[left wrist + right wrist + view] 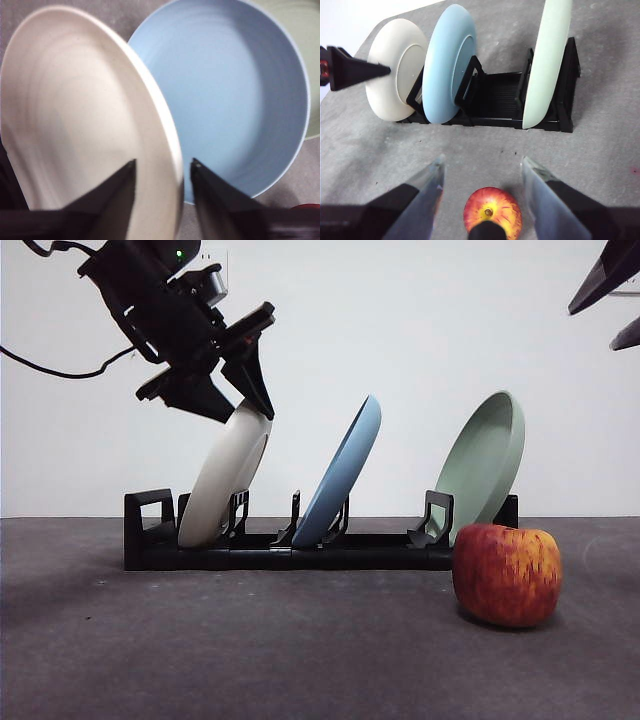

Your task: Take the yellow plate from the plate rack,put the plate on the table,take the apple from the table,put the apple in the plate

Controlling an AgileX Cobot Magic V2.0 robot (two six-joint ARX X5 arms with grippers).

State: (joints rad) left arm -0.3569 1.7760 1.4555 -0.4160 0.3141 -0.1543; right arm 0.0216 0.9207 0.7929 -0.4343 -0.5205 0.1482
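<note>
The yellow plate (pixel 222 485), cream coloured, leans in the leftmost slot of the black plate rack (pixel 200 552). My left gripper (pixel 243 408) is at the plate's top rim. In the left wrist view the gripper (pixel 163 167) is open, with one jaw on each side of the plate's rim (pixel 75 115). The red apple (pixel 507 575) stands on the table (pixel 250 650) in front of the rack's right end. My right gripper (pixel 482 170) is open and empty, high above the apple (pixel 493 214). It shows in the front view only as black tips (pixel 608 278).
A blue plate (pixel 342 475) leans in the rack's middle slot and a sage-green plate (pixel 487 465) in the right slot. The blue plate (pixel 235 90) is to the right of the cream one. The right wrist view shows the rack (pixel 500 95) with all three plates.
</note>
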